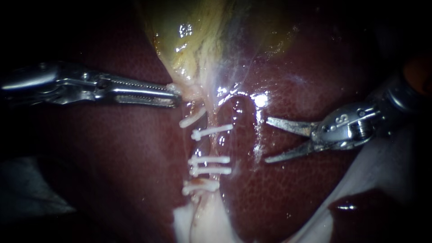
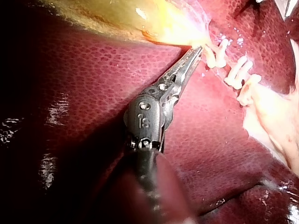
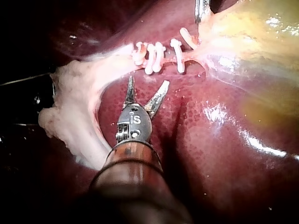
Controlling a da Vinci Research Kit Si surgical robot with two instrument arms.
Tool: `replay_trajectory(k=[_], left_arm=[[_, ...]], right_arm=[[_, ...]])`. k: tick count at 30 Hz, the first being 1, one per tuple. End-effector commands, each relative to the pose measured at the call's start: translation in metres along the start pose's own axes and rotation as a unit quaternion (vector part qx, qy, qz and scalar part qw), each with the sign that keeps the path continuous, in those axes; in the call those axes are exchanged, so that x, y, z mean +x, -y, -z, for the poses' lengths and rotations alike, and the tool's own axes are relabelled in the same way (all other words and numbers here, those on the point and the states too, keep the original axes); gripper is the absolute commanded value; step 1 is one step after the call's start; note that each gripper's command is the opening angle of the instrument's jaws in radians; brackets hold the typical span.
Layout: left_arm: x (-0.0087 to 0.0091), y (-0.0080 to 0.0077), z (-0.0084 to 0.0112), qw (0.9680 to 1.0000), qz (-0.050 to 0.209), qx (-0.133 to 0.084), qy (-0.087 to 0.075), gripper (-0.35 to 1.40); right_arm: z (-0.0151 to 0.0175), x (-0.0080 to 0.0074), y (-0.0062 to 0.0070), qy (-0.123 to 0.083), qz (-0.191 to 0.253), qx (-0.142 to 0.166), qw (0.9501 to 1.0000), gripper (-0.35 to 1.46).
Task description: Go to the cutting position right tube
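Several small white plastic clips (image 1: 211,132) cross the pale strands that run down from the yellow-green glistening gallbladder (image 1: 198,40) over the dark red-brown mottled liver (image 1: 292,193). Our target, the right tube (image 1: 211,146), is the thin pink strand on the side nearer our right instrument (image 1: 267,140). One clip sits above a bare stretch of it and two sit close together below, and we judge that bare stretch to be the cutting position. Our right instrument's slim steel jaws stand spread wide and hold nothing, lying over the liver well apart from the tube. Our left instrument (image 1: 175,96) has its long jaws clenched on pale tissue at the gallbladder's neck, which we judge puts the strands under tension. To do this well, we bring the spread jaws across low and level, one on each side of the bare stretch and square to the tube. They must stay clear of every clip without scraping the liver, and the left grip should not shift.
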Motion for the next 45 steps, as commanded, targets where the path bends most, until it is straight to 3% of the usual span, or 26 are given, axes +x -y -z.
replay_trajectory(k=[1,5,12,18,23,28,39,45], left_arm=[[0.0003,0.0000,0.0004,1.0000,0.001,-0.001,0.000,-0.35],[0.0015,-0.0008,0.0022,1.0000,0.005,-0.005,0.002,-0.35],[0.0042,-0.0023,0.0061,0.9999,-0.002,0.005,-0.016,-0.35],[0.0041,-0.0027,0.0061,0.9998,-0.002,0.006,-0.017,-0.35],[0.0040,-0.0026,0.0060,0.9998,-0.002,0.006,-0.017,-0.35],[0.0040,-0.0026,0.0059,0.9998,-0.002,0.007,-0.017,-0.35],[0.0039,-0.0027,0.0058,0.9998,-0.002,0.007,-0.018,-0.35],[0.0039,-0.0027,0.0058,0.9998,-0.003,0.007,-0.018,-0.35]], right_arm=[[0.0000,0.0000,0.0000,0.000,0.000,0.001,1.0000,1.43],[0.0000,0.0000,0.0000,-0.001,0.000,0.003,1.0000,1.43],[-0.0002,0.0001,-0.0001,-0.004,0.000,0.011,0.9999,1.43],[-0.0011,0.0004,-0.0001,-0.015,0.002,0.035,0.9993,1.43],[-0.0031,0.0001,-0.0002,-0.027,-0.035,0.066,0.9969,1.43],[-0.0060,-0.0016,-0.0006,-0.049,-0.085,0.099,0.9902,1.43],[-0.0120,-0.0059,-0.0017,-0.051,-0.156,0.175,0.9708,1.43],[-0.0144,-0.0058,-0.0019,-0.065,-0.169,0.199,0.9632,1.43]])
